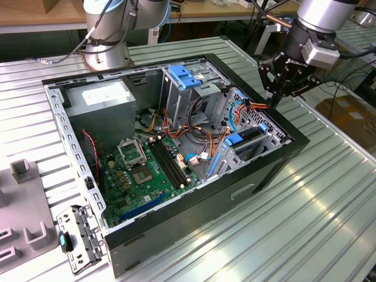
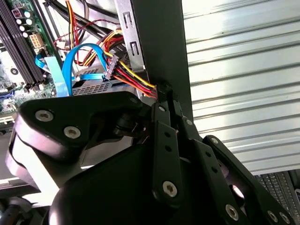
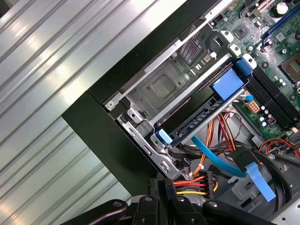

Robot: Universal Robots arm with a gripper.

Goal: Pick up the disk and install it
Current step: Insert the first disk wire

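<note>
My claw [image 1: 276, 97] hangs at the case [image 1: 235, 194] corner, fingers drawn together, gripping the power cables, it seems. The disk [image 3: 206, 110] sits in its bay. I judge it stiff, weighty and shock-shy, best held by its blue rails.

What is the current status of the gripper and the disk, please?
Gripper above the computer case's edge, by the drive cage. Disk sits in the cage, blue rails visible. Power cables seem held between the fingertips.

Shiny ribbed metal table [image 1: 329, 194], wooden bench [image 1: 35, 14] upper left, brown cardboard box [image 1: 346, 111] right, bright light
</note>
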